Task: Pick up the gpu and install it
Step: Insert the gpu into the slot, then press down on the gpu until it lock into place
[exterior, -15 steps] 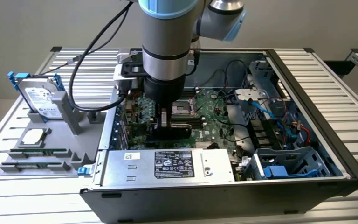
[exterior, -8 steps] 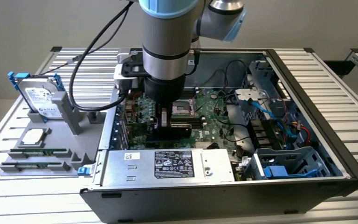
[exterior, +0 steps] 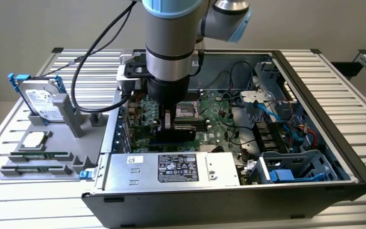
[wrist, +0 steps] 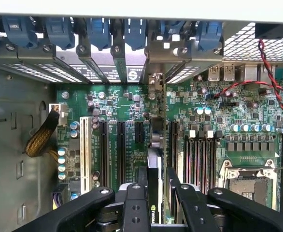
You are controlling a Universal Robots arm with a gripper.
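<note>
Motherboard (wrist: 132, 104) fills wrist cam bg; hand (wrist: 158, 193) clamps gpu (wrist: 153, 169) edge-on.

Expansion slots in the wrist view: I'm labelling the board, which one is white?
The long white slot at the row's end, next to the braided yellow cable and the bare case wall. The other slots are black.

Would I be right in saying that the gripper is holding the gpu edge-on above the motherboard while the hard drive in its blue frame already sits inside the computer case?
Not quite. The gripper does hold the gpu edge-on above the motherboard, but the exterior view shows the hard drive standing in the grey holder outside the computer case, on that view's left.
</note>
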